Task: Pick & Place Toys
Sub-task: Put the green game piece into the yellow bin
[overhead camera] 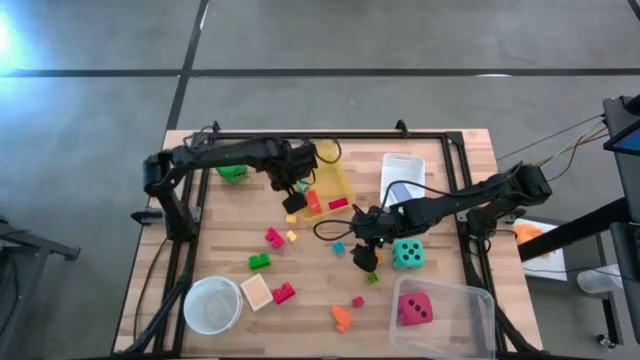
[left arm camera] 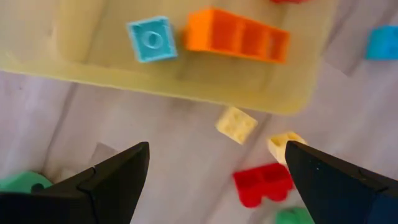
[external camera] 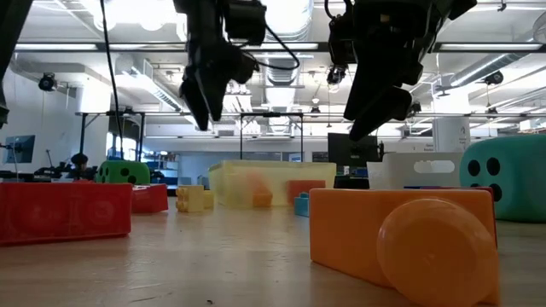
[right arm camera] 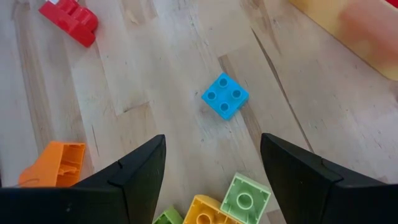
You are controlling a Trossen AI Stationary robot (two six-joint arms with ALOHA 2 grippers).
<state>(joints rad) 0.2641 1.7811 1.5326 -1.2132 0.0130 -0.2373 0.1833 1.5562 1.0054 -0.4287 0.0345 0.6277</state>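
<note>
So the robot is in the middle of picking up toys and putting them away. The wooden desk (overhead camera: 230,240) holds a yellow bin (overhead camera: 338,183) with an orange block (left arm camera: 236,36) and a small light blue block (left arm camera: 151,39) already lying in it.

The left gripper (overhead camera: 293,200) hangs over the desk just beside the near edge of that yellow bin, with its fingers spread wide and nothing in them. My guess is it needs a new toy. Close below it lie two little yellow blocks (left arm camera: 236,124) and a red block (left arm camera: 263,184).

The right gripper (overhead camera: 364,256) is near the middle of the desk, next to the teal die (overhead camera: 407,254). Its fingers are only partly open, with nothing between them. A blue block (right arm camera: 225,95) with four bumps sits flat on the wood right ahead of it. I think this is the next toy to grab. The gripper would have to go down until the block is between its fingers, then squeeze.

A pink-red die (overhead camera: 415,308) rests in the clear bin (overhead camera: 470,300). The green die (overhead camera: 232,173) sits on the desk under the left arm. More small blocks are scattered about, like a green one (overhead camera: 259,261) and an orange one (overhead camera: 342,317).
</note>
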